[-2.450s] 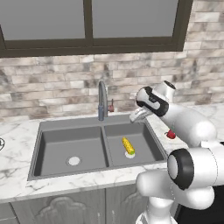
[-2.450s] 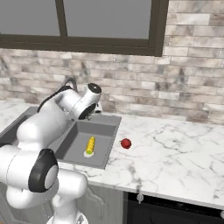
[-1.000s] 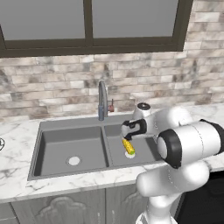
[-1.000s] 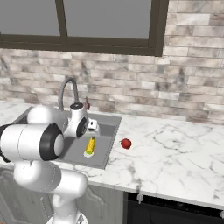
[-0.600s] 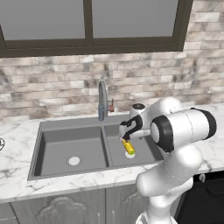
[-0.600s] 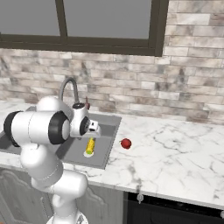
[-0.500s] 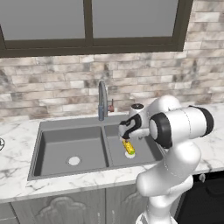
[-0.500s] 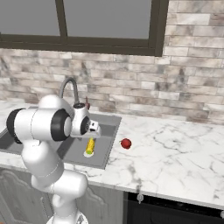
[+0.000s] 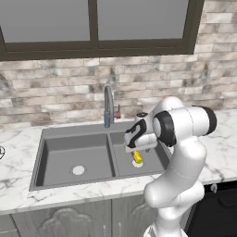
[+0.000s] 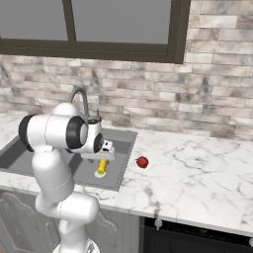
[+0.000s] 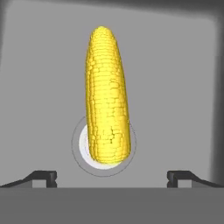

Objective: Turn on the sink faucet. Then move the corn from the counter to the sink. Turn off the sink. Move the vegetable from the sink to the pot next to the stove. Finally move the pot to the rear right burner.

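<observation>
Sink (image 9: 69, 148), right basin: corn (image 11: 107, 98) over the drain; gripper (image 11: 111, 176) has dropped close above it, jaws spread, pickup pending.

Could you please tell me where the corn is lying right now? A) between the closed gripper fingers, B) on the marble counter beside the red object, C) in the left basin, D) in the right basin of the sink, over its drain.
D: the corn lies over the round pale drain on the floor of the sink, in its right basin, below the open gripper.
</observation>
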